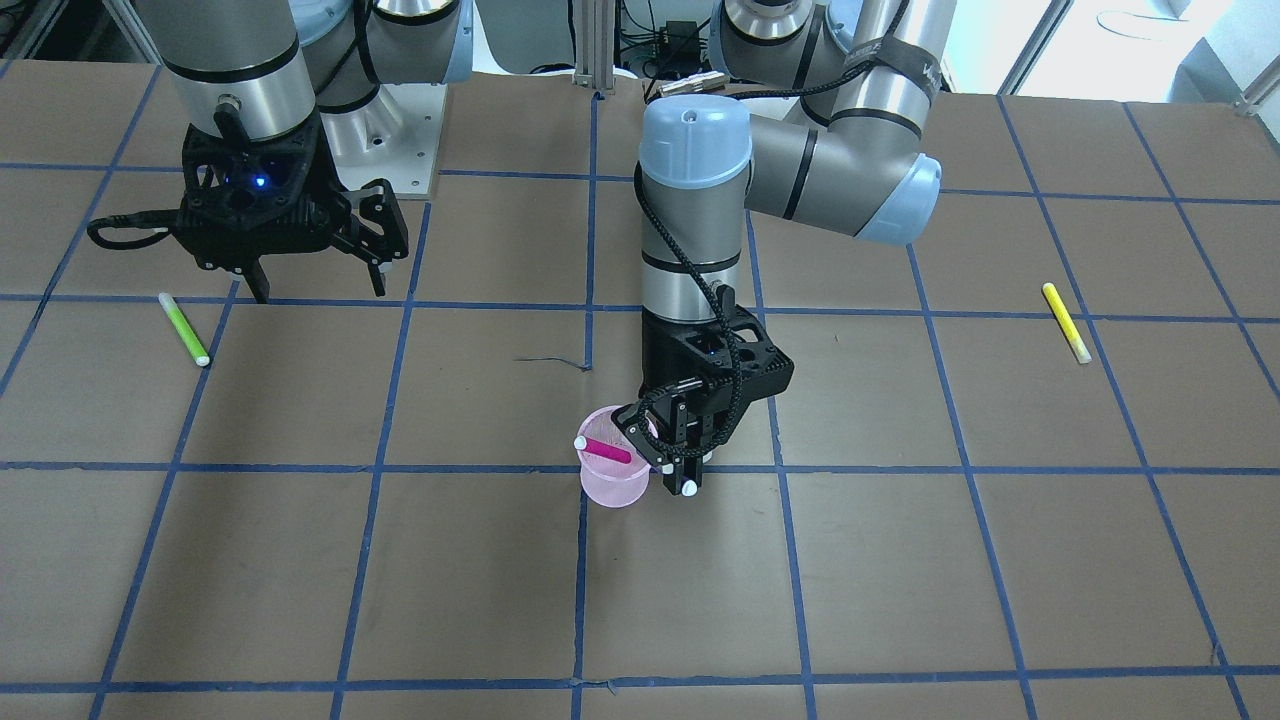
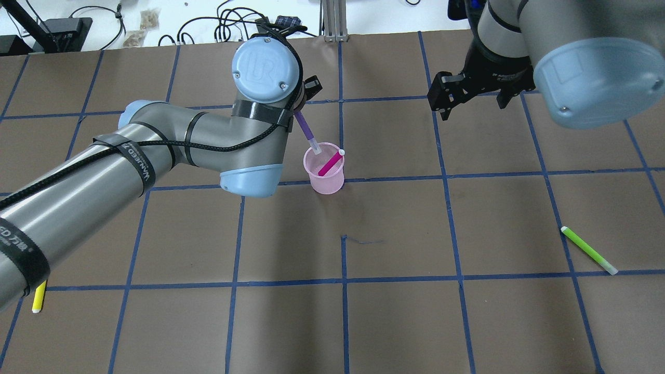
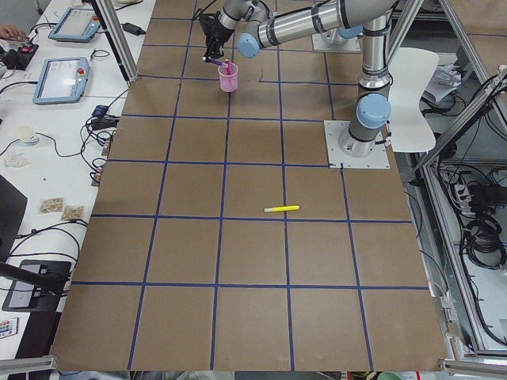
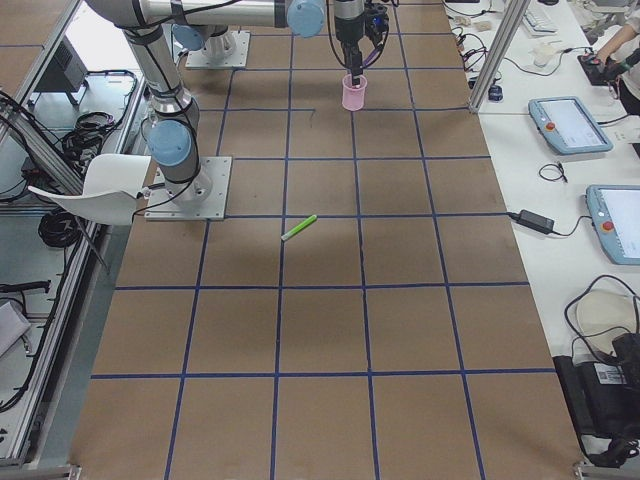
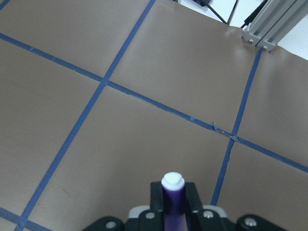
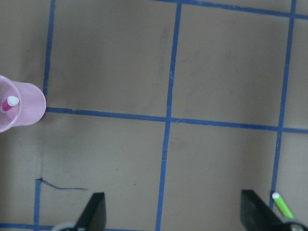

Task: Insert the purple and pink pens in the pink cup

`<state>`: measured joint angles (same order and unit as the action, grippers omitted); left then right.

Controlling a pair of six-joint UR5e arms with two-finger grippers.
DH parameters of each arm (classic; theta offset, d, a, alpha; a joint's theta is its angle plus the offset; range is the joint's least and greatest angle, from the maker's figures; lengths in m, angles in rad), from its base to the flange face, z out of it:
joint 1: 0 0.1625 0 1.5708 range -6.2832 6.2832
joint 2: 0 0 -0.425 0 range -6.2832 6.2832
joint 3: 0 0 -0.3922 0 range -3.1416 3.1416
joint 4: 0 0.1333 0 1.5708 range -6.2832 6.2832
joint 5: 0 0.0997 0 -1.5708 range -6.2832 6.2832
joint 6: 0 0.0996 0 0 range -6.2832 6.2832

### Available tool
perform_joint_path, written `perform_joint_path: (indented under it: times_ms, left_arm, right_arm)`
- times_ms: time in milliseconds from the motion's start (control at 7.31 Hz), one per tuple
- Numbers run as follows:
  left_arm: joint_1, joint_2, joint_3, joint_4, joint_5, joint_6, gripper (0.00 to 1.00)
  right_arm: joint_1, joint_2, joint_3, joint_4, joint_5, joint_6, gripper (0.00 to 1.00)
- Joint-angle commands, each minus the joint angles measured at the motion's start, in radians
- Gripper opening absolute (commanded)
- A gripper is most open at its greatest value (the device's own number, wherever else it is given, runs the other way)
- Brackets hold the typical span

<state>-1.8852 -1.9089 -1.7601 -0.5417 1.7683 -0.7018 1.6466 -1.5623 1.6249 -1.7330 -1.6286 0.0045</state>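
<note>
The translucent pink cup (image 2: 327, 179) stands upright near the table's middle; it also shows in the front view (image 1: 613, 488). A pink pen (image 2: 329, 164) leans inside it, white end up. My left gripper (image 1: 683, 470) is shut on the purple pen (image 2: 306, 130), which hangs tilted with its lower end at the cup's rim. The left wrist view shows the purple pen (image 5: 173, 192) clamped between the fingers. My right gripper (image 2: 470, 101) is open and empty, hovering well away from the cup; its fingers (image 6: 96, 211) stand wide apart.
A green pen (image 2: 588, 250) lies on the table on my right side, also in the front view (image 1: 184, 329). A yellow pen (image 1: 1066, 322) lies on my left side, partly under the left arm in the overhead view (image 2: 38, 300). Blue tape lines grid the brown table.
</note>
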Motion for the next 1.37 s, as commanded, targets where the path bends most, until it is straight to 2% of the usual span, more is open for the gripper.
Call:
perform_joint_path:
  times_ms: [0, 410, 684, 821, 957, 1231]
  left_arm:
    - [-0.031, -0.019, -0.019, 0.038, 0.040, -0.018, 0.00]
    - [-0.049, -0.018, -0.073, 0.130, 0.071, -0.018, 0.00]
    - [-0.063, -0.019, -0.090, 0.143, 0.073, -0.031, 0.00]
    - [-0.066, -0.019, -0.091, 0.141, 0.073, -0.048, 0.32]
    - [-0.066, -0.019, -0.091, 0.143, 0.082, -0.050, 0.50]
    - [-0.072, -0.018, -0.090, 0.143, 0.086, -0.051, 0.69]
  right_arm:
    - [-0.001, -0.013, 0.004, 0.067, 0.004, 0.112, 1.00]
    - [0.001, -0.021, 0.001, 0.056, 0.007, 0.060, 1.00]
    - [-0.001, -0.022, -0.003, 0.055, 0.003, 0.058, 1.00]
    - [-0.002, -0.031, 0.012, 0.047, 0.003, 0.068, 1.00]
    - [-0.007, -0.033, -0.002, 0.006, 0.004, 0.072, 1.00]
    - [-0.008, -0.036, 0.001, 0.009, 0.004, 0.071, 1.00]
